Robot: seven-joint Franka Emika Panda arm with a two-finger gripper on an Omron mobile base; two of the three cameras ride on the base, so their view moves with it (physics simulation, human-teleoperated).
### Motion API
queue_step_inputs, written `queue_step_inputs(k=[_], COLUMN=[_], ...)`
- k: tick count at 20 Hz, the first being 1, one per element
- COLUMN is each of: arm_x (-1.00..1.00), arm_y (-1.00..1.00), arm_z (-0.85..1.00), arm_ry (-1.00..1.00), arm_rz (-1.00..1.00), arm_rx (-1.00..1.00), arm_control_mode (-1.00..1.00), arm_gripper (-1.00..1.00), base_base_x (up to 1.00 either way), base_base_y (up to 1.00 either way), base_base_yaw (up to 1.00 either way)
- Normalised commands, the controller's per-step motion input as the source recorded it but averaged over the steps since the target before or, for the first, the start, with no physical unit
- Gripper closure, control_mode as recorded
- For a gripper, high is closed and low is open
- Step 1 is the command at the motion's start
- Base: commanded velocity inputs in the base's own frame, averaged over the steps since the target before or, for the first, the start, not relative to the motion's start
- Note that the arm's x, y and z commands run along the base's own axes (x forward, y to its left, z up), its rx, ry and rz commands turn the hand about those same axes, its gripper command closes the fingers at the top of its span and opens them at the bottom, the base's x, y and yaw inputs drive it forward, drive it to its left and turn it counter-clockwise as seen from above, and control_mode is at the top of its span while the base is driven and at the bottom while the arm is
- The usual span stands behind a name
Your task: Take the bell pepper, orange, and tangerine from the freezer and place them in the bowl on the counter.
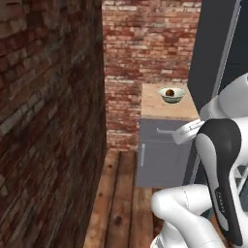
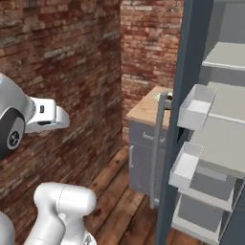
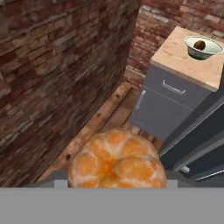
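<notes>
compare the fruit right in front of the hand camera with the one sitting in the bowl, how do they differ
The orange segmented fruit is bright orange with lobed sections, held at the gripper above the wooden floor; the fruit in the bowl is darker, orange-brown and looks smooth. The first looms large beside the camera, the second looks tiny, far off in the bowl on the counter, so true sizes can't be compared. Both are roundish.

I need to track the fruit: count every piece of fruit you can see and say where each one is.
2. One round brown-orange fruit lies in the bowl on the counter; one lumpy orange fruit sits at the gripper in the hand view. Others may be hidden in the freezer bins.
</notes>
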Motion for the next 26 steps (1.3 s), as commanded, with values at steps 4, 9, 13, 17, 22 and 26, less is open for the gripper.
queue_step_inputs(k=[4,9,13,17,22,26], arm_x=[0.00,0.00,0.00,0.00,0.00,0.00], arm_y=[0.00,0.00,0.00,0.00,0.00,0.00], arm_z=[0.00,0.00,0.00,0.00,0.00,0.00], arm_ry=[0.00,0.00,0.00,0.00,0.00,0.00], arm_rz=[0.00,0.00,0.00,0.00,0.00,0.00], arm_rx=[0.00,0.00,0.00,0.00,0.00,0.00], arm_control_mode=[1.00,1.00,1.00,1.00,1.00,1.00], arm_gripper=[1.00,1.00,1.00,1.00,1.00,1.00], base_base_x=[0.76,1.00,0.99,1.00,0.97,0.69], base_base_y=[0.30,0.28,0.00,0.13,0.37,0.22], base_base_yaw=[-0.63,-0.24,-0.13,-0.14,-0.18,-0.18])
